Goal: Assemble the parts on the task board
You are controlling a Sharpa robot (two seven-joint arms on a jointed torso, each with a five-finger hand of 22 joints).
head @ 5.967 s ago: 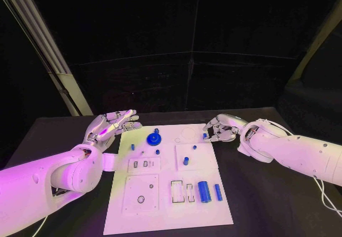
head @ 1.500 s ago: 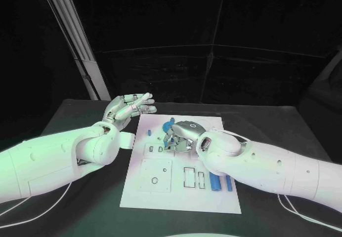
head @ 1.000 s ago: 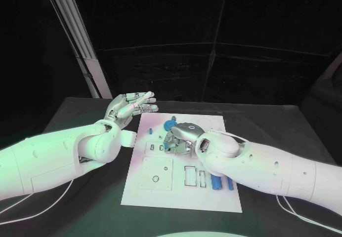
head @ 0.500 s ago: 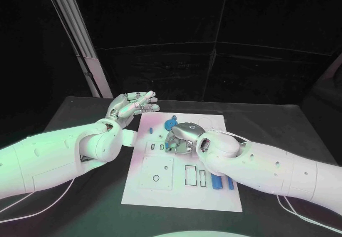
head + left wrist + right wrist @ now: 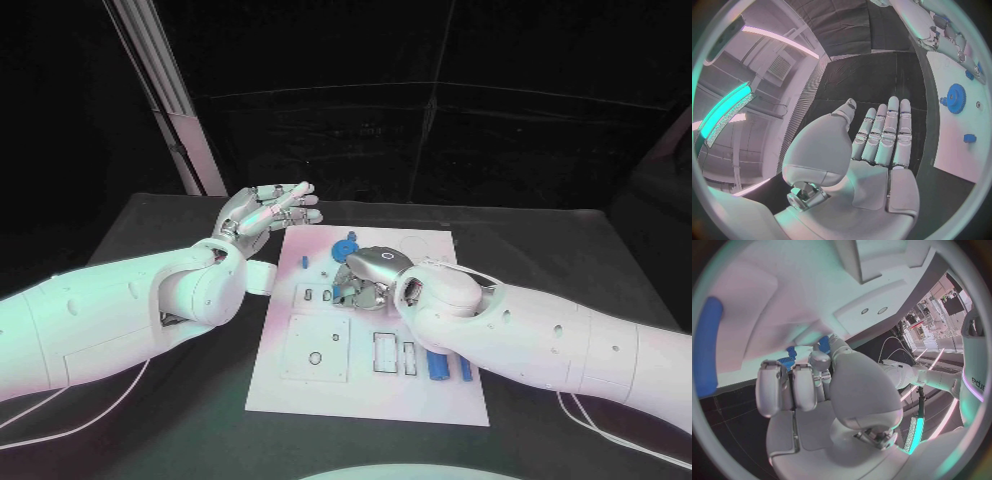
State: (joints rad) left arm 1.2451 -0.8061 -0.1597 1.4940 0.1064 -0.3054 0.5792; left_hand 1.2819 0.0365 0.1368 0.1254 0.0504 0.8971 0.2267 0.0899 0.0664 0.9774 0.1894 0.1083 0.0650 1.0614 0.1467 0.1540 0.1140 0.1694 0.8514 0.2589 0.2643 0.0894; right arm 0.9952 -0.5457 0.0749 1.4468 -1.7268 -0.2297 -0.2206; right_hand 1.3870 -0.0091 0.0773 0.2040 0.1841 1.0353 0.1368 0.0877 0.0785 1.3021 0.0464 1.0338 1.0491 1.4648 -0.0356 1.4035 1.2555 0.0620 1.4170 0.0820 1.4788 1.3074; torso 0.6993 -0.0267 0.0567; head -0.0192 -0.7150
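Note:
The white task board point(image 5: 296, 385) lies in the middle of the black table. My right hand point(image 5: 368, 280) hangs low over the board's middle with its fingers curled down. In the right wrist view its fingertips point(image 5: 804, 377) seem to pinch a small blue peg point(image 5: 824, 344) just above the board. My left hand point(image 5: 271, 212) is raised off the board's far left corner, fingers straight and apart point(image 5: 882, 137), holding nothing. A blue gear point(image 5: 348, 247) stands on the far part of the board, with a blue pin point(image 5: 304, 263) to its left.
Two long blue cylinders point(image 5: 440, 365) lie side by side at the board's right near part, next to empty rectangular slots point(image 5: 385, 352). A square inset plate point(image 5: 316, 350) sits at the near left. A slanted metal post point(image 5: 173, 110) stands behind the table's far left.
Since six seconds ago my right hand has come from the board's far right edge to its middle and risen a little. Over the last second it barely moves. The left hand stays raised.

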